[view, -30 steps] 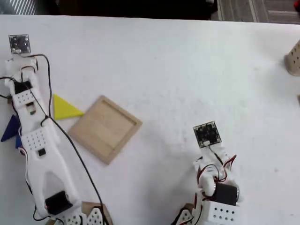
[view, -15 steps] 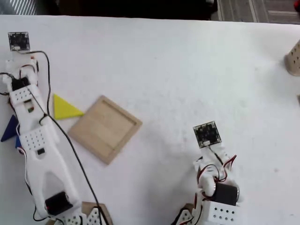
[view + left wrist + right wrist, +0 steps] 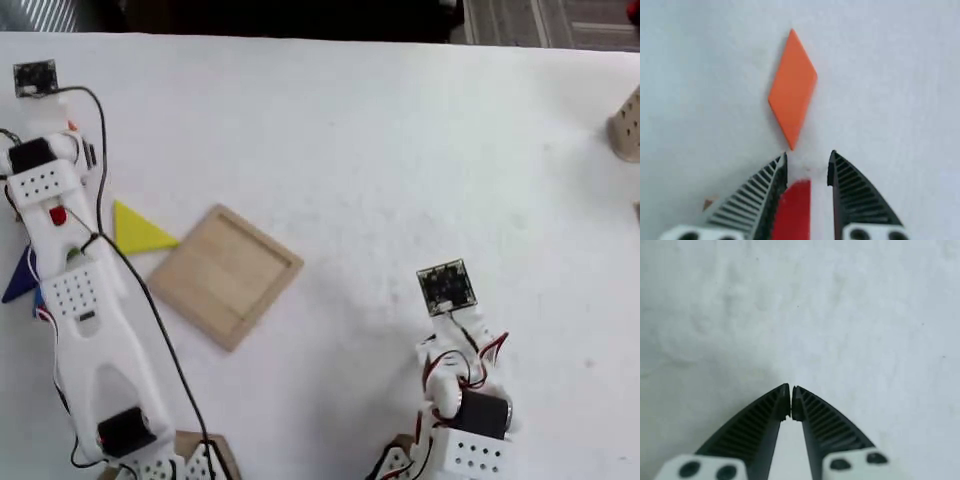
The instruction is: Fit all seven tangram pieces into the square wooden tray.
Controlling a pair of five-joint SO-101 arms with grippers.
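Observation:
The square wooden tray [image 3: 225, 275] lies turned like a diamond at centre-left, with nothing in it. A yellow triangle [image 3: 140, 230] lies just off its left corner, and a blue piece [image 3: 20, 277] pokes out from behind the left arm [image 3: 75, 300]. That arm stretches toward the far left corner of the table. My left gripper [image 3: 807, 157] stands open over a red piece [image 3: 792, 212], which lies between the fingers against one of them. An orange parallelogram [image 3: 792, 87] lies just past the fingertips. My right gripper [image 3: 791, 402] is shut on nothing above bare white table.
The right arm [image 3: 460, 400] sits folded at the front, right of centre. A wooden pegboard block [image 3: 627, 125] stands at the right edge. Wooden blocks [image 3: 205, 452] lie at the left arm's base. The white tabletop spreads wide between the tray and the right edge.
The left arm has stretched farther toward the table's far left corner. The right arm has shifted slightly to the right; the tray and yellow triangle have not moved.

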